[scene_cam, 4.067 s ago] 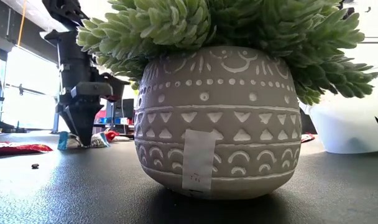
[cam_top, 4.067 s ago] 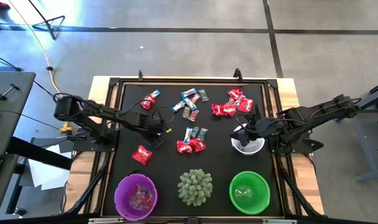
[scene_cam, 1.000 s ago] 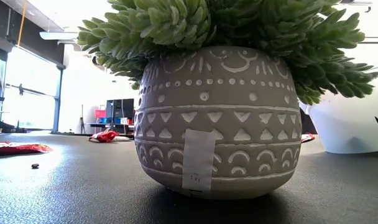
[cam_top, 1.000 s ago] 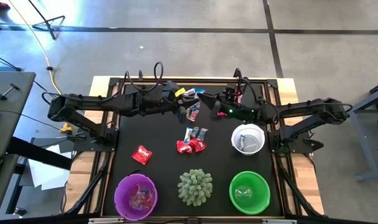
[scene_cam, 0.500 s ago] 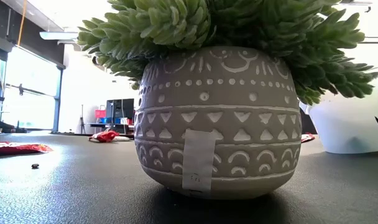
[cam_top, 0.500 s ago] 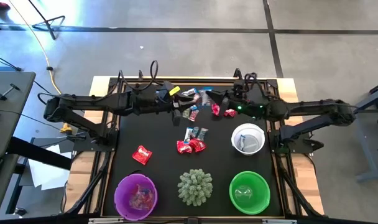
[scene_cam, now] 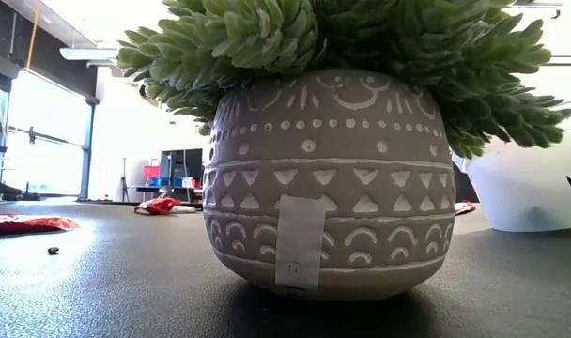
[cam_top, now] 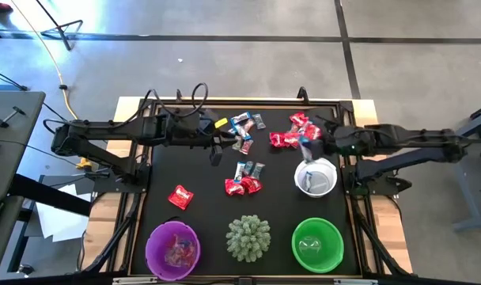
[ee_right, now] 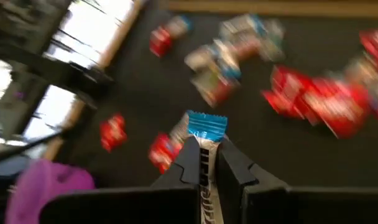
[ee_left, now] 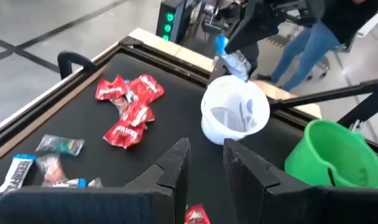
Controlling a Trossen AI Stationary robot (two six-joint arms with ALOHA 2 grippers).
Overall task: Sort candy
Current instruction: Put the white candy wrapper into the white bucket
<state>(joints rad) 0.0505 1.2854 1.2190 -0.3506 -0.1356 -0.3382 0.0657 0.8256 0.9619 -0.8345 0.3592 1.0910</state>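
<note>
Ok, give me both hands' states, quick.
Left hand: open, empty.
Right hand: shut on a blue candy, above the white bowl.

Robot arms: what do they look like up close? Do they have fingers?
Both arms are dark and jointed, with loops of black cable on top. The left arm has a small yellow tag near its wrist. Each ends in a pincer with two flat, black, wedge-shaped fingers. Right arm matches it.
</note>
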